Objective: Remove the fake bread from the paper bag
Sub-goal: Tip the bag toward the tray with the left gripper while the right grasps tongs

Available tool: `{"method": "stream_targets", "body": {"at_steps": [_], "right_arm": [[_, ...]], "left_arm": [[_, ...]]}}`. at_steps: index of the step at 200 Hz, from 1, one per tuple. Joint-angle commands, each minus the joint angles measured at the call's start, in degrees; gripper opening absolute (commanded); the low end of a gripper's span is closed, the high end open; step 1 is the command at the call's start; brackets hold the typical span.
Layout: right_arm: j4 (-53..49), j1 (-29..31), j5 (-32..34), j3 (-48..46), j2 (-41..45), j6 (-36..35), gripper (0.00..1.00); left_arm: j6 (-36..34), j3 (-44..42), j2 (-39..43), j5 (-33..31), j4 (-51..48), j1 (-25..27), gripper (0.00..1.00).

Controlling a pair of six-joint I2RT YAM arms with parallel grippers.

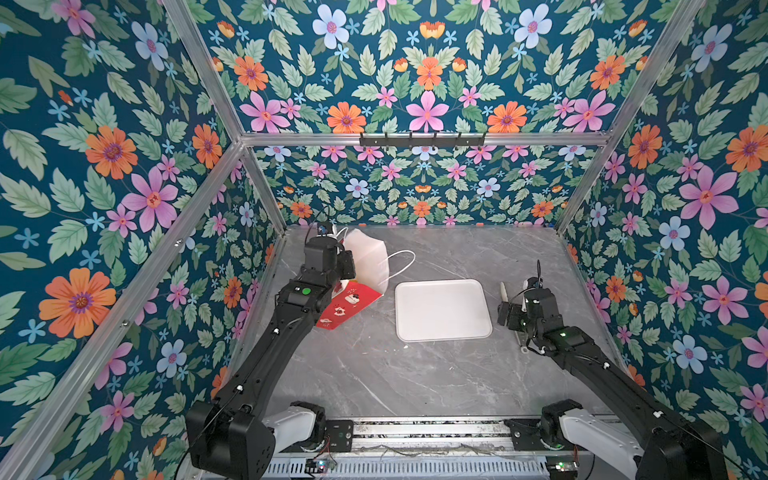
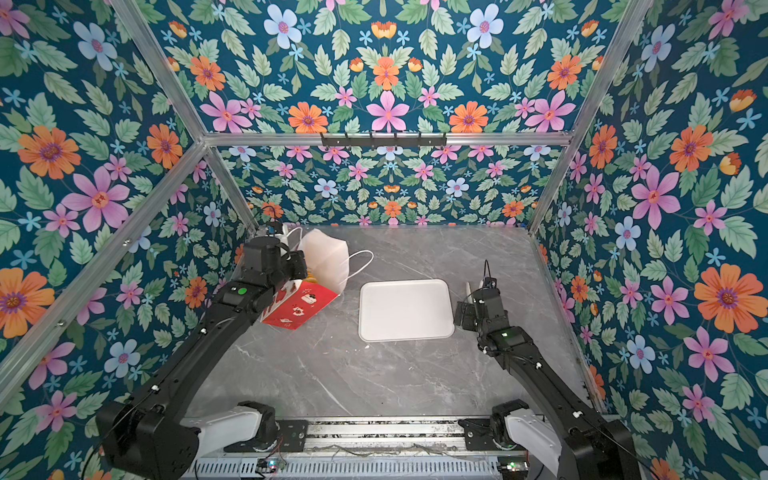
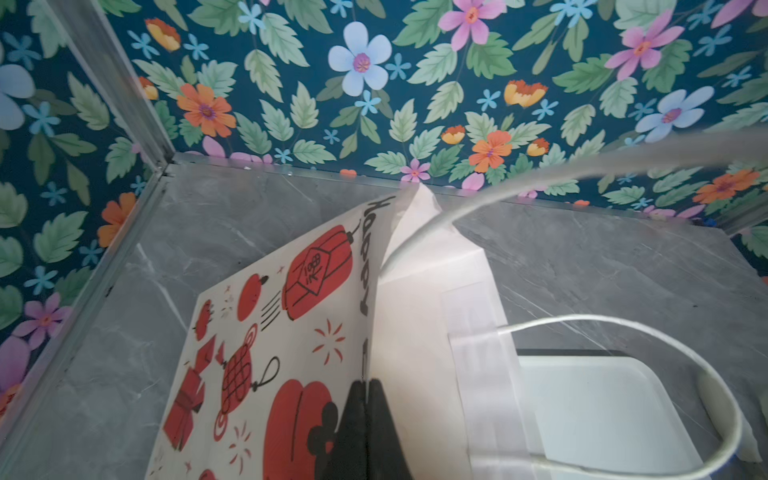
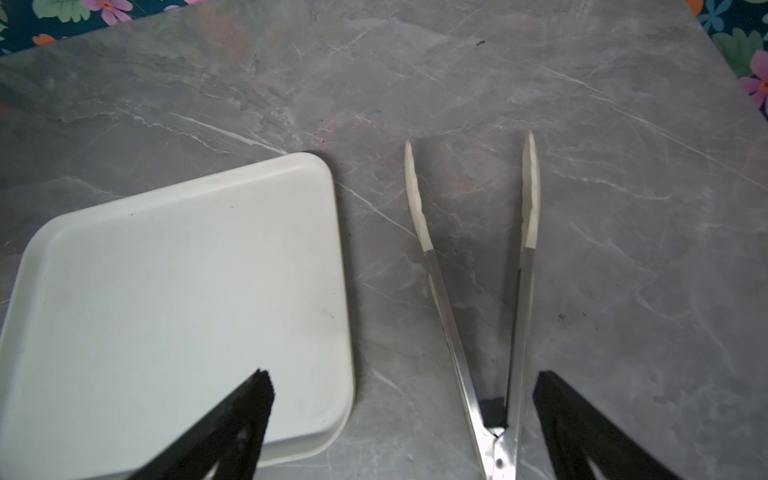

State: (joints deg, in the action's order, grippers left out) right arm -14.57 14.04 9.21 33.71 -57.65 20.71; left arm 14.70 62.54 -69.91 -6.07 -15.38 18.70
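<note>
The paper bag (image 1: 353, 305) (image 2: 299, 307), red and cream with red drawings, stands tilted at the back left of the table, and its white lining (image 1: 368, 257) shows at the open mouth. My left gripper (image 3: 368, 380) (image 1: 347, 268) is shut on the bag's upper edge, one finger on the printed outside and one on the white inside. The fake bread is almost all hidden in the bag; only a small golden bit (image 2: 311, 275) shows by the mouth. My right gripper (image 4: 403, 386) (image 1: 509, 311) hangs open and empty at the right.
A white tray (image 1: 442, 309) (image 2: 405, 309) (image 4: 166, 291) lies at the table's middle, holding nothing. Metal tongs (image 4: 478, 291) (image 1: 503, 293) with white tips lie open below my right gripper, beside the tray. The bag's white cord handles (image 3: 706, 374) loop toward the tray. Flowered walls close in the table.
</note>
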Motion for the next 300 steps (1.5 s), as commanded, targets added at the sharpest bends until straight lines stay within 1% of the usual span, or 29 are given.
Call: {"method": "stream_targets", "body": {"at_steps": [1, 50, 83, 120, 148, 175, 197, 219, 236, 247, 255, 270, 280, 286, 291, 292, 294, 297, 300], "right_arm": [[-3.42, -1.92, -1.04, 0.89, -0.14, 1.75, 0.99], [-8.42, -3.57, 1.08, 1.79, -0.07, 2.58, 0.99], [-10.48, -4.88, 0.44, 3.85, -3.77, 2.69, 0.99], [-15.15, -7.12, -1.7, 9.65, -13.86, 1.82, 0.99], [-13.04, -9.62, -6.54, 11.11, -20.22, 0.61, 0.99], [-14.53, -9.76, -7.03, 14.43, -26.47, -0.92, 0.99], [-14.79, -9.81, -7.71, 15.86, -30.07, -1.19, 0.99], [-15.9, -9.91, -8.05, 16.91, -33.27, -0.95, 0.96], [-16.28, -9.98, -8.17, 17.34, -34.17, -0.76, 0.94], [-16.48, -10.07, -8.42, 17.71, -34.82, -0.67, 0.91], [-16.93, -10.17, -8.68, 18.22, -35.68, -0.58, 0.86], [-17.43, -10.15, -8.99, 18.77, -36.64, -0.59, 0.8], [-17.35, -10.17, -9.15, 18.69, -36.59, -0.67, 0.73], [-17.17, -10.11, -9.05, 18.5, -36.17, -0.67, 0.68], [-17.0, -10.17, -8.93, 18.34, -35.79, -0.67, 0.61], [-17.0, -10.17, -8.93, 18.34, -35.79, -0.67, 0.61], [-16.92, -10.15, -8.87, 18.14, -35.59, -0.59, 0.56], [-16.9, -10.17, -8.82, 18.08, -35.43, -0.59, 0.54], [-16.9, -10.18, -8.73, 17.97, -35.16, -0.53, 0.48]], "left_arm": [[-1.13, -0.82, -1.42, -1.2, 5.53, 2.23, 0.0], [1.41, -1.42, -4.12, -3.31, 9.08, 9.48, 0.0], [2.02, -2.81, -5.87, -3.22, 11.52, 12.42, 0.0], [3.02, -5.41, -6.49, -1.56, 14.71, 13.47, 0.0], [3.48, -7.97, -5.33, -1.37, 16.9, 13.56, 0.0], [3.39, -9.68, -3.74, -1.64, 17.65, 13.56, 0.0], [2.99, -10.83, -2.41, -1.84, 17.7, 13.56, 0.0], [2.6, -11.55, -1.57, -2.15, 17.06, 13.56, 0.0], [2.17, -12.16, -1.06, -2.23, 16.62, 13.55, 0.0], [2.05, -12.42, -1.02, -2.28, 16.36, 13.56, 0.0], [2.0, -12.6, -1.02, -2.42, 16.26, 13.56, 0.0], [1.96, -13.1, -1.02, -2.64, 16.17, 13.49, 0.0], [2.16, -13.31, -0.8, -2.09, 16.08, 13.47, 0.0], [2.2, -13.46, -0.6, -1.8, 16.27, 13.47, 0.0], [2.23, -13.58, -0.45, -1.59, 16.33, 13.38, 0.0], [2.2, -13.58, -0.43, -1.54, 16.34, 13.43, 0.0], [2.25, -13.59, -0.37, -1.5, 16.34, 13.39, 0.0], [2.2, -13.59, -0.32, -1.3, 16.34, 13.38, 0.0], [2.24, -13.52, -0.24, -1.23, 16.34, 13.38, 0.0]]}}
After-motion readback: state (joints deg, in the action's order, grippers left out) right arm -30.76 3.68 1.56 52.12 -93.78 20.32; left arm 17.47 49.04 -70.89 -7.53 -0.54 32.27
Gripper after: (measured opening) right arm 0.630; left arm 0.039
